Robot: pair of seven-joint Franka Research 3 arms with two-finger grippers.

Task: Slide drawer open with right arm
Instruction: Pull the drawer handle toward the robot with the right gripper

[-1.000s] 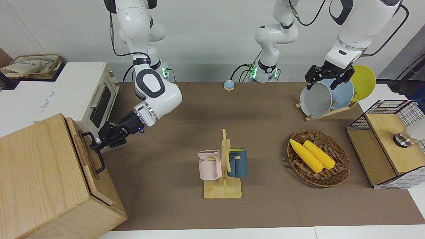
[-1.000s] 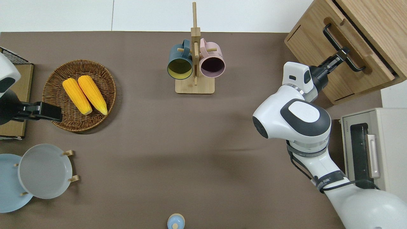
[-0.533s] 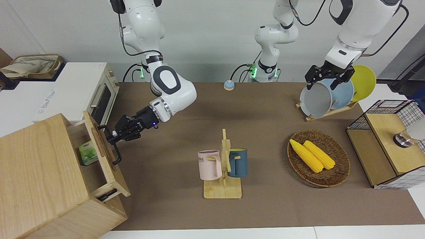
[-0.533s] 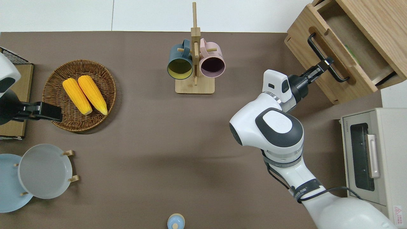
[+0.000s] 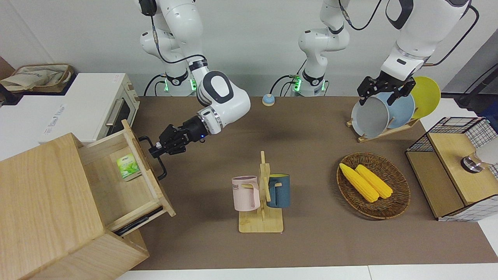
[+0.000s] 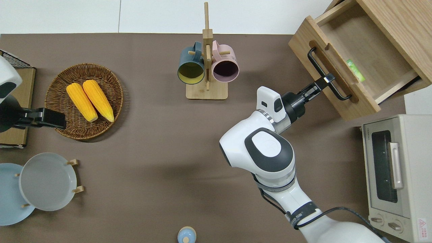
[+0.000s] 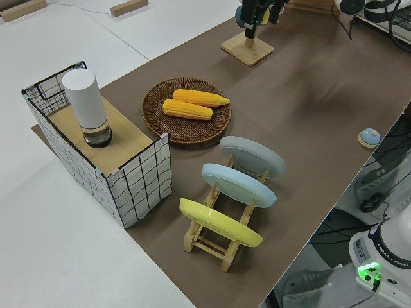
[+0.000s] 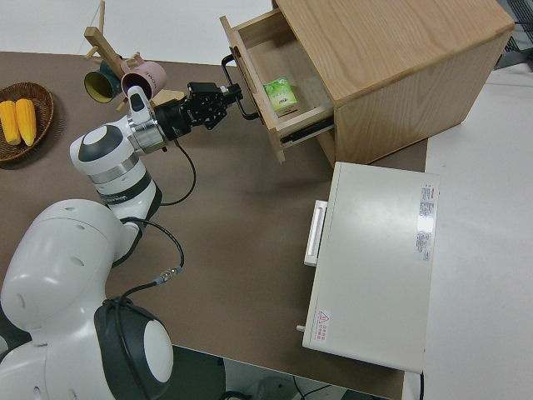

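Note:
The drawer (image 5: 153, 181) stands pulled far out of the light-wood cabinet (image 5: 42, 202) at the right arm's end of the table. My right gripper (image 5: 156, 149) is shut on the drawer's black bar handle (image 5: 162, 171), near the middle of the bar. From overhead the right gripper (image 6: 324, 81) meets the handle (image 6: 315, 62) on the drawer front (image 6: 357, 104). A green packet (image 5: 127, 166) lies inside the drawer. The right side view shows the same grip (image 8: 225, 96) on the drawer (image 8: 250, 83). My left arm is parked, its gripper (image 5: 383, 91) open.
A white toaster oven (image 5: 113, 112) stands beside the cabinet, nearer to the robots. A mug rack (image 5: 262, 194) with two mugs is mid-table. Toward the left arm's end are a corn basket (image 5: 400, 202), a plate rack (image 5: 385, 132) and a wire-mesh box (image 5: 451, 167).
The drawer went from closed to far open. My right gripper pulled its handle toward the middle of the table, and the green packet came into view. The left arm has not moved.

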